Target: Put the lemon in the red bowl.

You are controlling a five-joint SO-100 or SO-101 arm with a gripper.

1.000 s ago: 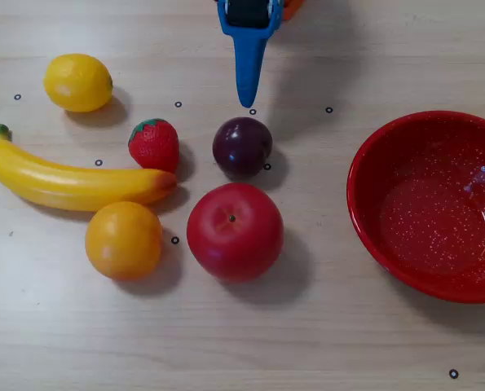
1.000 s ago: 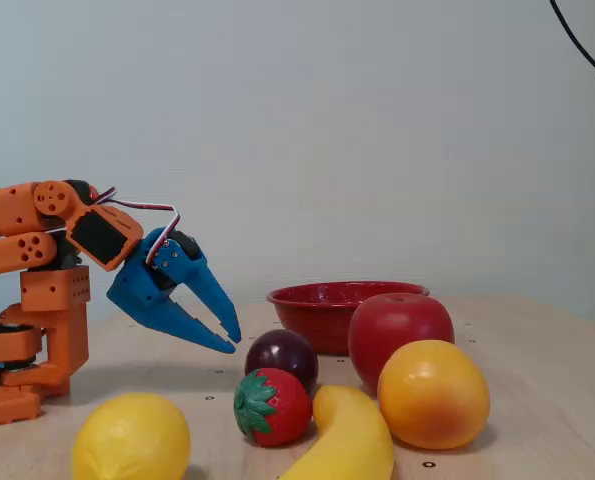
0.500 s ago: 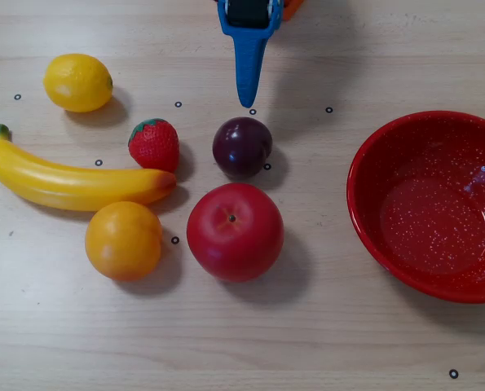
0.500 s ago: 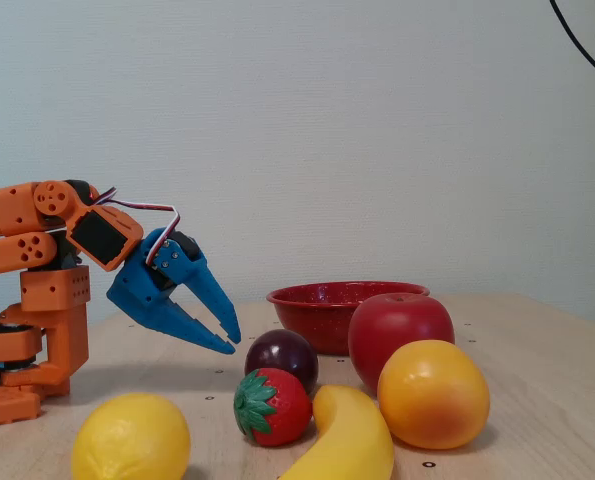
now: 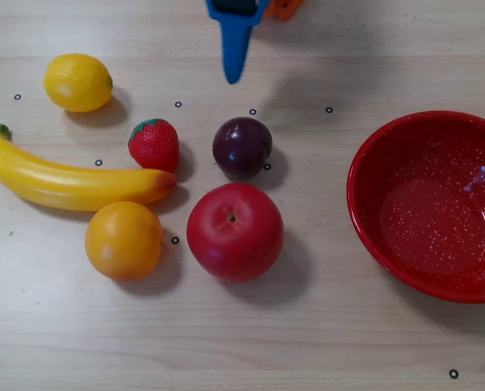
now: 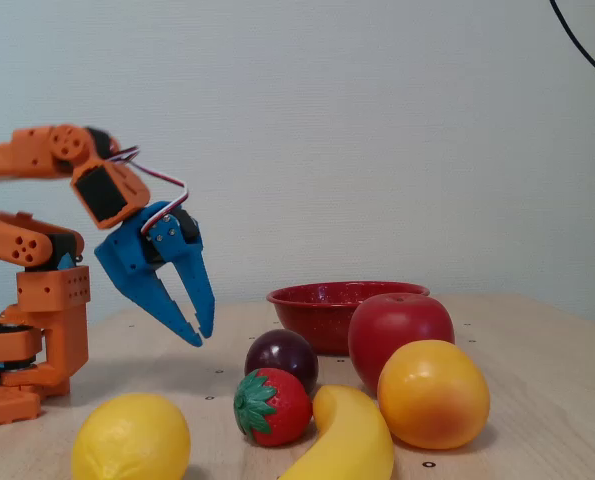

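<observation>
Gripper (image 6: 197,333) has lifted and pulled back toward the arm base since a second ago; overhead its blue tip (image 5: 233,77) now sits nearer the worktop's far edge, clear of the plum. Fruit and bowl unmoved.

Lemon (image 5: 77,82): bright yellow, slightly oval, small nub on its right end in the overhead view, matte-glossy skin. Sits in the far-left corner area of the worktop (image 5: 307,342), alone, touching nothing. In the fixed view it's the lemon (image 6: 131,438) at the near-left edge, partly cropped at the bottom.

Red bowl (image 5: 372,220): glossy red, fine white speckles, empty, at the right edge of the worktop in the overhead view, well apart from the lemon.

Count, one of each:
- banana (image 5: 71,183), along the left edge, tip touching or just beside the strawberry
- strawberry (image 5: 154,144)
- plum (image 5: 241,147), mid-worktop
- red apple (image 5: 235,231), just beside the plum
- orange (image 5: 123,239), tucked under the banana's end

Gripper: fingers parted slightly, holding nothing, pointing down, raised off the worktop on the orange arm (image 6: 37,250). Well apart from the lemon.
</observation>
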